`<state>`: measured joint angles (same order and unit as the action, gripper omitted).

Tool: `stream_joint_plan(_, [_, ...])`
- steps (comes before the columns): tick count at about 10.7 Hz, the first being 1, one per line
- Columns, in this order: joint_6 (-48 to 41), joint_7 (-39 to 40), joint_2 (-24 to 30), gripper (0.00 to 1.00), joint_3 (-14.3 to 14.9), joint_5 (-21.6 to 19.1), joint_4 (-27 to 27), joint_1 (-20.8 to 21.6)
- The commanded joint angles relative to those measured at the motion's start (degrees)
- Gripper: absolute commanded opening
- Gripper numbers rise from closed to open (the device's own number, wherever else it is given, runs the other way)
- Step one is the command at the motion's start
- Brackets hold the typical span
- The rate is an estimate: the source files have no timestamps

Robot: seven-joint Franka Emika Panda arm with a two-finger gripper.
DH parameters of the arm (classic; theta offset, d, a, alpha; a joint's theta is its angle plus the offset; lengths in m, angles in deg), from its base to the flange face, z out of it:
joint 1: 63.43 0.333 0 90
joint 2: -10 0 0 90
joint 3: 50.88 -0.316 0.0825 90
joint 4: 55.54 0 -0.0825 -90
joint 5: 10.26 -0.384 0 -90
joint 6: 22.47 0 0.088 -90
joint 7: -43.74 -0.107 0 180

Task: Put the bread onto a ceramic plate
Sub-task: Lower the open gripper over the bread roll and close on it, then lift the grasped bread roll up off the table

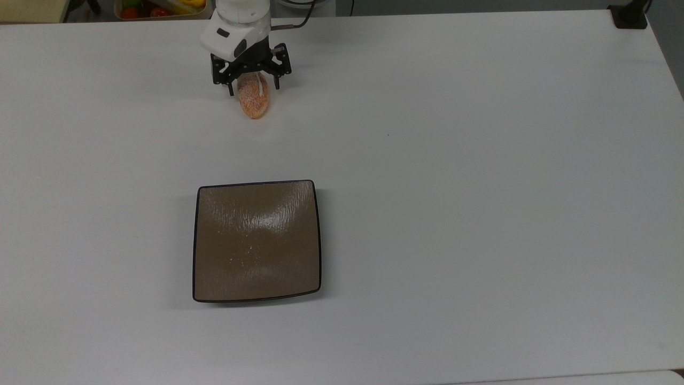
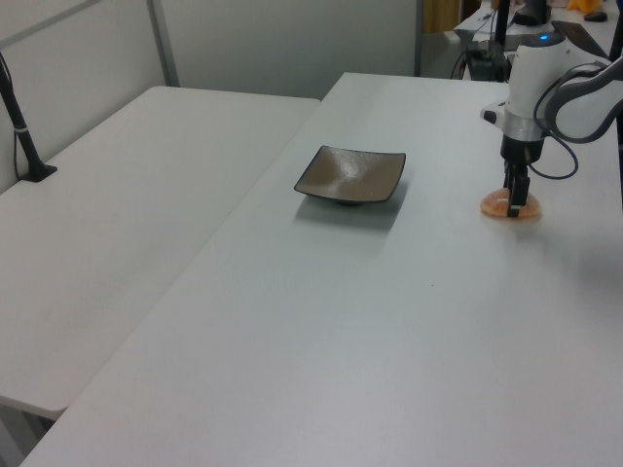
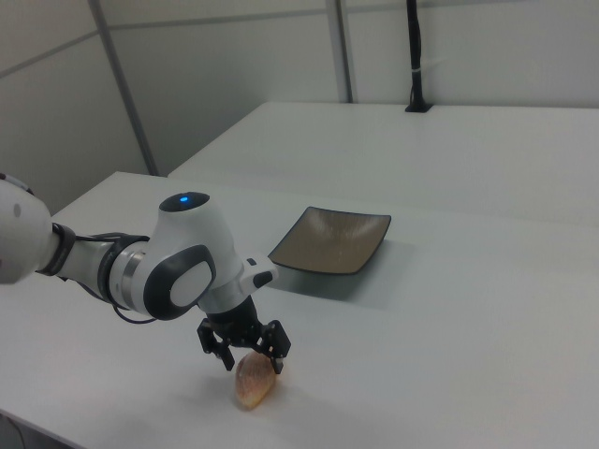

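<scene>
Well apart from the ceramic plate [image 1: 256,240], the bread [image 1: 254,101] is straddled on the tabletop [image 1: 481,160] by the gripper [image 1: 254,89], fingers spread.

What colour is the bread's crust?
Speckled orange-brown bread with one white stripe along its top; clearest in the top view.

The arm [image 3: 182,267] is glossy white with dark grey joint bands, a blue light on top, a thin black cable, and a black claw [image 1: 253,85].

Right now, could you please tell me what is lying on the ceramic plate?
The ceramic plate holds only a few pale crumbs; its whole surface is visible. The bread lies on the table, between the open gripper fingers.
</scene>
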<state>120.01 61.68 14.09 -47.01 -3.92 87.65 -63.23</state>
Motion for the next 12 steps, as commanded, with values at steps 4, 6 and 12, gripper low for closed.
stream_joint_plan(4, [1.0, 0.9, -0.2, 0.5, -0.5, 1.2, 0.8, -0.7])
stream_joint_plan(6, [-3.1, 0.0, 0.2, 0.28, -0.4, 1.1, -0.1, -0.6])
stream_joint_plan(12, [-26.3, -2.6, 1.1, 0.2, -0.4, 0.1, -16.8, 0.1])
